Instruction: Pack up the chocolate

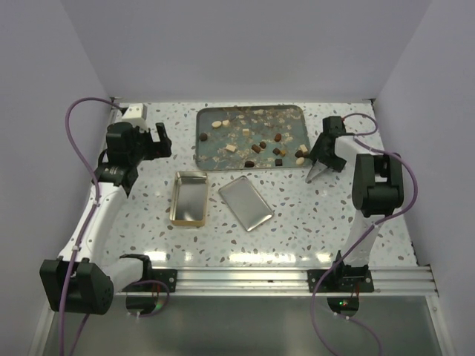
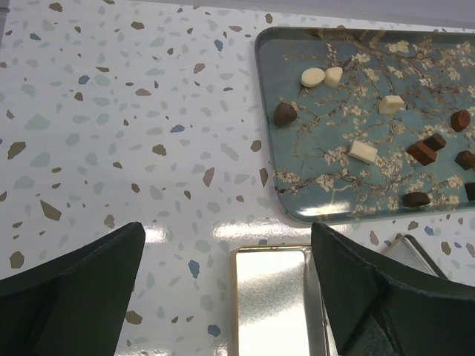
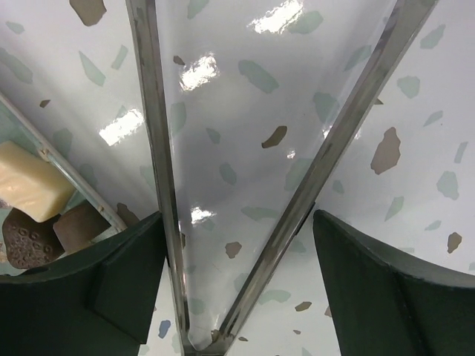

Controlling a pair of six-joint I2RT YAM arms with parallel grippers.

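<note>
1. Left gripper (image 1: pixel 162 141) hovers beside the tin (image 1: pixel 188 198), fingers wide open and empty.
2. The chocolate (image 1: pixel 276 137) lies scattered on the tray (image 1: pixel 204 119); none is in the tin.
3. Right gripper (image 1: pixel 324 158) closes on tongs (image 1: pixel 315 175) off the tray's right edge. Move left over the nearest piece, then squeeze gently.

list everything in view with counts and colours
chocolate: about sixteen pieces, dark brown, tan and cream, scattered on the tray
tray: one, teal with blossom print, far middle of the table
tin base: one, gold, empty, in front of the tray
tin lid: one, silvery, right of the base
tongs: one pair, bare metal, between the right jaws
table: one, white terrazzo
rail: one, silver, near edge
left arm: one, black and white, left jaws open, left of the tray
right arm: one, black and white, right jaws around the tongs
</note>
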